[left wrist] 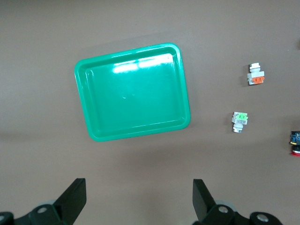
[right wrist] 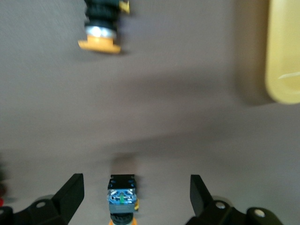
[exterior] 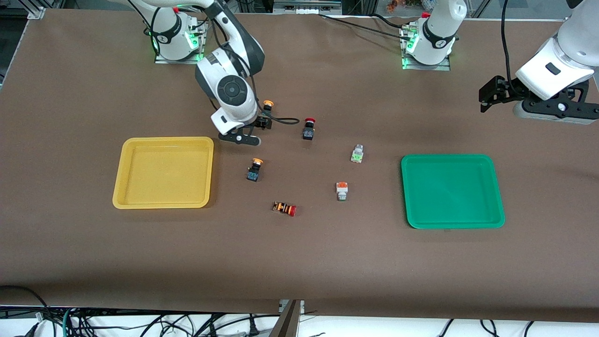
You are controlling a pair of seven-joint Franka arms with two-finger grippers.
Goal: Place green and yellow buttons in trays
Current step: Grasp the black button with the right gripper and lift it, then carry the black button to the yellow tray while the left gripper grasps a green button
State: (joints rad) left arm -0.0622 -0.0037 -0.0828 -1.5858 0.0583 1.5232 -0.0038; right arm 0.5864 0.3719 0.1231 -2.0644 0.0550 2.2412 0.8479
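Between the open right gripper's (right wrist: pixel 136 192) fingers lies a yellow-capped button (right wrist: pixel 122 193).

A robotics lab: bolted arm bases (exterior: pixel 174 35), brown-covered table (exterior: pixel 93 262), loose cables (exterior: pixel 140 325)

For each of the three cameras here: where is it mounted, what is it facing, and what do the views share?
Front view: high, across the table, facing both arms; shows the yellow tray.
Left wrist view: looks down on the green tray; open left gripper at the edge.
Right wrist view: looks down on a yellow-capped button between the open right gripper fingers.
Shared: the green tray also shows in the front view.
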